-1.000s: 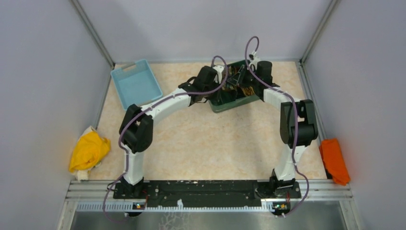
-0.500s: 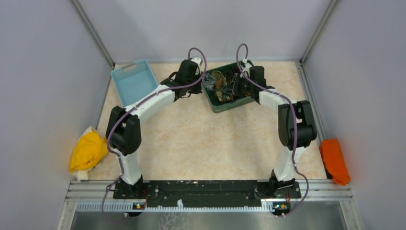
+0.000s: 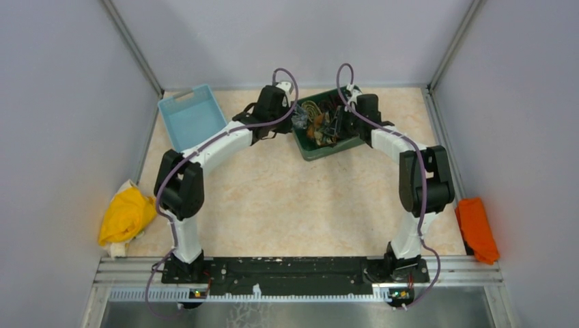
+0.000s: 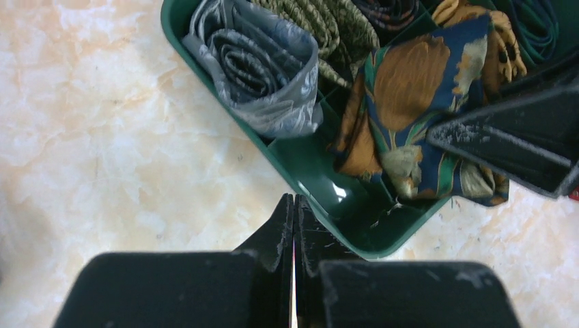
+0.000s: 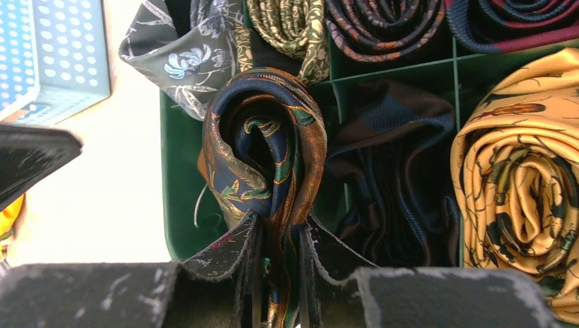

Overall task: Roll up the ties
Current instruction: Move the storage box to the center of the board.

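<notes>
A green divided tray [image 3: 345,145] at the back holds several rolled ties. My right gripper [image 5: 280,236] is shut on a rolled dark brown and navy tie with gold-orange and teal pattern [image 5: 263,154], holding it over the tray's near-left compartment; the tie also shows in the left wrist view [image 4: 416,102]. My left gripper [image 4: 294,205] is shut and empty, just outside the tray's left rim [image 4: 273,160]. A rolled grey tie [image 4: 256,65] sits in the corner compartment. A yellow rolled tie [image 5: 519,178] lies at the right.
A light blue bin [image 3: 193,117] stands left of the green tray. A yellow cloth [image 3: 126,215] lies at the left table edge and an orange cloth [image 3: 476,229] at the right edge. Grey walls enclose the table on three sides.
My left gripper has pulled out of the tray to its left side. My right gripper has lowered slightly over the tray with the patterned tie.
</notes>
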`<state>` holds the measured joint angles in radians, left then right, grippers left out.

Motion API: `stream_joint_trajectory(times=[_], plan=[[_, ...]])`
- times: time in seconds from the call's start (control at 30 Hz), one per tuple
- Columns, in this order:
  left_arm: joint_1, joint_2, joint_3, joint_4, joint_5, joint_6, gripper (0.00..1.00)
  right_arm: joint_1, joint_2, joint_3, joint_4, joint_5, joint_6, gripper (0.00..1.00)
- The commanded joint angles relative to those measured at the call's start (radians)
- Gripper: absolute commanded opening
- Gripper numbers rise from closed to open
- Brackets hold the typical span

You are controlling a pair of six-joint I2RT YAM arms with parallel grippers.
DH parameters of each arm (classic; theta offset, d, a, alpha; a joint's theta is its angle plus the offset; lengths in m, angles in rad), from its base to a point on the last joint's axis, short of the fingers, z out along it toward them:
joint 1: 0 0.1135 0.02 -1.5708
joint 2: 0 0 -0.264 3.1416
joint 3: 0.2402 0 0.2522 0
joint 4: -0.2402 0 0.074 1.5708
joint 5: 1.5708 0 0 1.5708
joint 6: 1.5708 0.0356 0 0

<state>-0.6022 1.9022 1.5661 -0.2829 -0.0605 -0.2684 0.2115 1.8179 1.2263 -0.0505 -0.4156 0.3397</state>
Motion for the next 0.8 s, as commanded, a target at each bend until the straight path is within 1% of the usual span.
stream_joint_trajectory(times=[0.0,0.07,0.13,0.23,0.33,0.43,0.57,0.77], plan=[[-0.001,0.171,0.097,0.045,0.006,0.009,0.00,0.002,0.002,0.024,0.037,-0.058,0.000,0.00],[0.001,0.268,0.178,0.025,0.030,0.014,0.00,0.001,-0.003,0.021,0.043,-0.056,-0.002,0.00],[0.002,0.337,0.236,0.041,0.053,-0.003,0.00,-0.001,-0.001,0.031,0.031,-0.054,-0.011,0.00],[0.003,0.391,0.249,0.111,0.122,-0.027,0.00,-0.002,0.000,0.030,0.042,-0.072,-0.007,0.00],[0.003,0.412,0.254,0.117,0.138,-0.032,0.00,-0.003,0.006,0.026,0.043,-0.080,0.000,0.00],[0.004,0.395,0.232,0.109,0.156,-0.039,0.00,-0.006,0.011,0.017,0.079,-0.091,0.013,0.00],[0.001,0.320,0.151,0.101,0.249,-0.067,0.00,-0.014,0.014,0.009,0.100,-0.096,0.027,0.00],[-0.007,0.184,-0.007,0.102,0.215,-0.092,0.00,-0.020,0.025,0.007,0.125,-0.116,0.043,0.00]])
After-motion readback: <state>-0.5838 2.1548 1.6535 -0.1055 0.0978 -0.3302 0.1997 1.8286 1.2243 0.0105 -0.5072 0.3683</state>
